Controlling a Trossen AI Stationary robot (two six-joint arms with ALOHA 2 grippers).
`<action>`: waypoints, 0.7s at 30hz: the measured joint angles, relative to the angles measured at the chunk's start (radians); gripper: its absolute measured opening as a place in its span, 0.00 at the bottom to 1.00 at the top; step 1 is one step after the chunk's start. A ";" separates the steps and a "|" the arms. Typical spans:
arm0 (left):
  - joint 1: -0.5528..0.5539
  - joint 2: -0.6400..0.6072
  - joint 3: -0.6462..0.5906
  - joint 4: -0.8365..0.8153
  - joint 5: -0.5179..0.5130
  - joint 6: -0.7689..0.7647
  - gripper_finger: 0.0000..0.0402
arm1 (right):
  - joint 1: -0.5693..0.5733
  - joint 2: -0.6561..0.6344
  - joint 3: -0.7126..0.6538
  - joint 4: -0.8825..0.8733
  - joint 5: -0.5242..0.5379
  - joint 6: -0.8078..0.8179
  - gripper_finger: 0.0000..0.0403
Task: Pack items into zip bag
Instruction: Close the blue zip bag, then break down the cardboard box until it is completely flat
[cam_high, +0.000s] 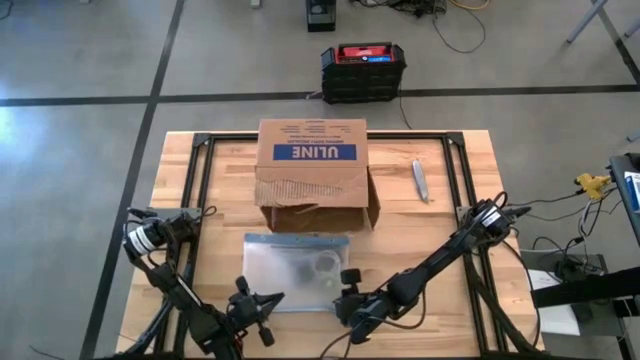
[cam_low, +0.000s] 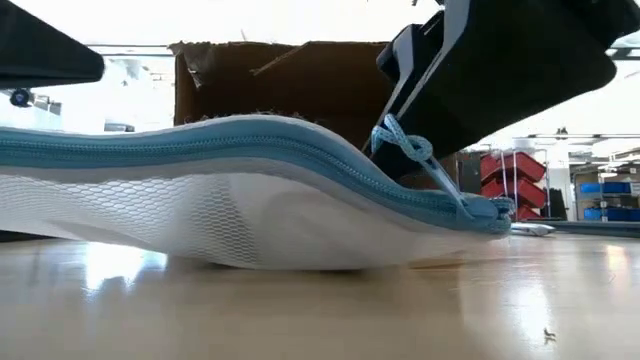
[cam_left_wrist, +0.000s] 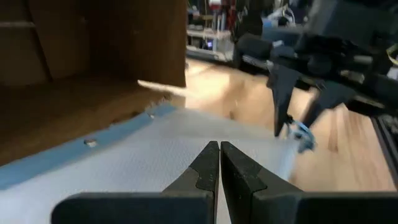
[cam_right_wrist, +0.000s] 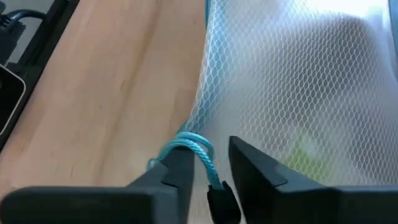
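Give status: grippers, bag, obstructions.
Left gripper shut at bag's near edge. Right gripper slightly open at the zip pull cord. Zip bag flat, items inside. ULINE box behind, clear.

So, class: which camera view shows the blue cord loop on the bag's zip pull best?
The right wrist view: the cord loop lies close up between the right gripper's parted fingers. The low view shows its knot side-on, the left wrist view only a distant blue speck, and the high view doesn't resolve it.

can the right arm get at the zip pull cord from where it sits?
Probably yes. The right pincer sits at the bag's corner with the blue pull cord between its slightly parted fingers, nothing blocking. The left pincer is shut over the bag's other side.
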 joint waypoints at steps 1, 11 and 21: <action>0.007 0.000 -0.008 0.022 -0.040 0.000 0.00 | -0.004 0.000 0.003 0.000 0.001 -0.002 0.29; 0.152 0.021 -0.020 0.070 -0.017 0.043 0.00 | -0.037 -0.011 0.067 -0.149 0.037 0.044 0.49; 0.246 0.027 -0.083 0.057 0.294 0.259 0.00 | -0.037 -0.116 0.161 -0.811 0.170 0.197 0.46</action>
